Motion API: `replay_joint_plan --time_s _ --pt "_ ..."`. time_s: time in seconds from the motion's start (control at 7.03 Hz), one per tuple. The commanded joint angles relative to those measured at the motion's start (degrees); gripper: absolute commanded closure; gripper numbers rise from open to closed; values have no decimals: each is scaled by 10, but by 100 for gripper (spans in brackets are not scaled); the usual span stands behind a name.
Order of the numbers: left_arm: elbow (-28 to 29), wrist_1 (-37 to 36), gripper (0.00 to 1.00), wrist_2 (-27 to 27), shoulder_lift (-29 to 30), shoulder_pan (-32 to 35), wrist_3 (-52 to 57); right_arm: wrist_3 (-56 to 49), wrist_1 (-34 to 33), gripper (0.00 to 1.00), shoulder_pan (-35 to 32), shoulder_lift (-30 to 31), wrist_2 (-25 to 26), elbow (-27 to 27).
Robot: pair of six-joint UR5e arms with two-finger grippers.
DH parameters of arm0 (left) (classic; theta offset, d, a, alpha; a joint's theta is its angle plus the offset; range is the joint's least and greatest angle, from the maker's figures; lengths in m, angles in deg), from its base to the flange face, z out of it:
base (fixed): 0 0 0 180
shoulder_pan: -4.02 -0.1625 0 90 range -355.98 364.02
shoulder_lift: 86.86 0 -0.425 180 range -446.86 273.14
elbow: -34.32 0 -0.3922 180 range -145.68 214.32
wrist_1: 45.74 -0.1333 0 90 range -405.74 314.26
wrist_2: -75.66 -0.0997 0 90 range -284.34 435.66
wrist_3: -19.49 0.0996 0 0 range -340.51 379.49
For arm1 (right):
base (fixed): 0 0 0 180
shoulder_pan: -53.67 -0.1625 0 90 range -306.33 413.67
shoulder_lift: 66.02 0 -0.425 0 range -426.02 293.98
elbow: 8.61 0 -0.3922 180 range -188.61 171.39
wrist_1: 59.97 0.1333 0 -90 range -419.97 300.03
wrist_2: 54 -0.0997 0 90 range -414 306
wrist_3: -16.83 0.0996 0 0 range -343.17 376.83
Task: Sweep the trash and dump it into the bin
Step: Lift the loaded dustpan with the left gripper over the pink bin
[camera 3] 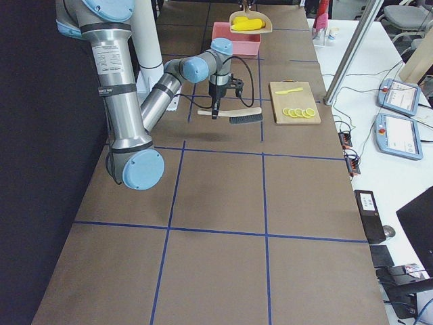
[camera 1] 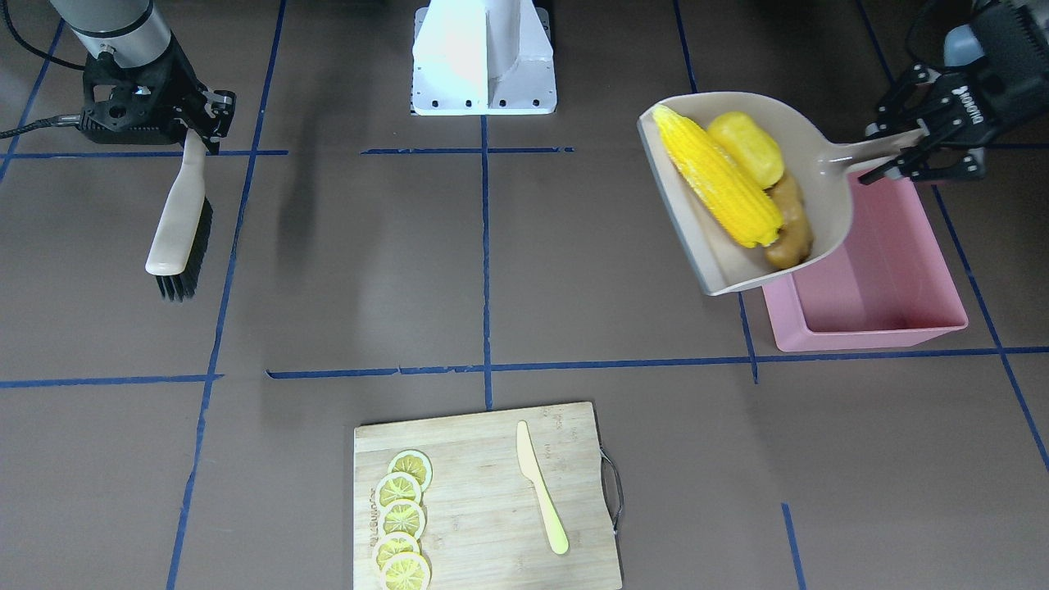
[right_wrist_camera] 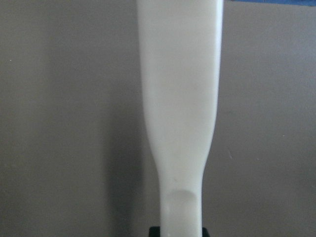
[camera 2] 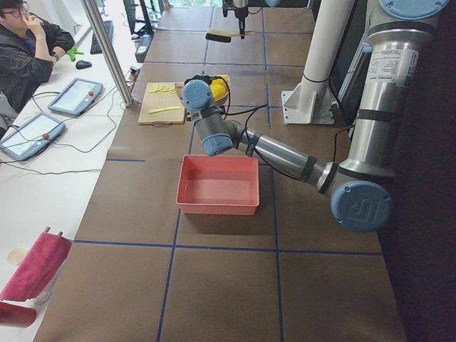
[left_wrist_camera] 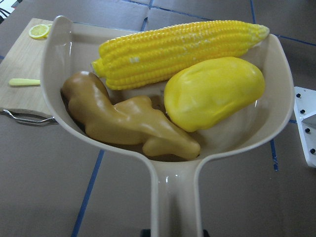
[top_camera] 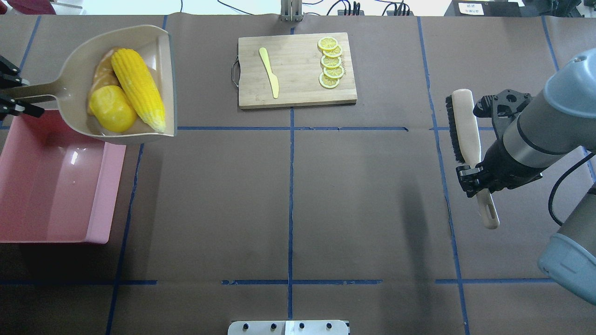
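My left gripper is shut on the handle of a beige dustpan and holds it raised over the far edge of the pink bin. The trash lies in the pan: a long corn cob, a yellow lumpy fruit and a tan ginger root. The left wrist view shows all three, the corn cob, the fruit and the ginger root. The bin is empty inside in the overhead view. My right gripper is shut on the handle of a brush, far to the other side.
A wooden cutting board with lemon slices and a pale yellow knife lies at the table's far middle. The robot base stands at the near middle. Blue tape lines cross the brown table.
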Motion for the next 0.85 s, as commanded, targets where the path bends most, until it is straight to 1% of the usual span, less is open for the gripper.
replay_joint_plan --time_s 0.0,0.14,0.43,0.57,0.71 --pt "-10 0 100 21 -62 60 38 0 0 100 -1 0 0 1" --pt "-10 0 100 21 -93 88 58 0 0 100 -3 0 0 0" --pt "-6 -1 100 13 -116 111 59 0 0 100 -3 0 0 0" --pt "-8 -2 100 -14 -123 125 61 0 -1 100 -3 0 0 0" --pt "-9 -16 100 -29 -134 131 61 0 -1 100 -3 0 0 0"
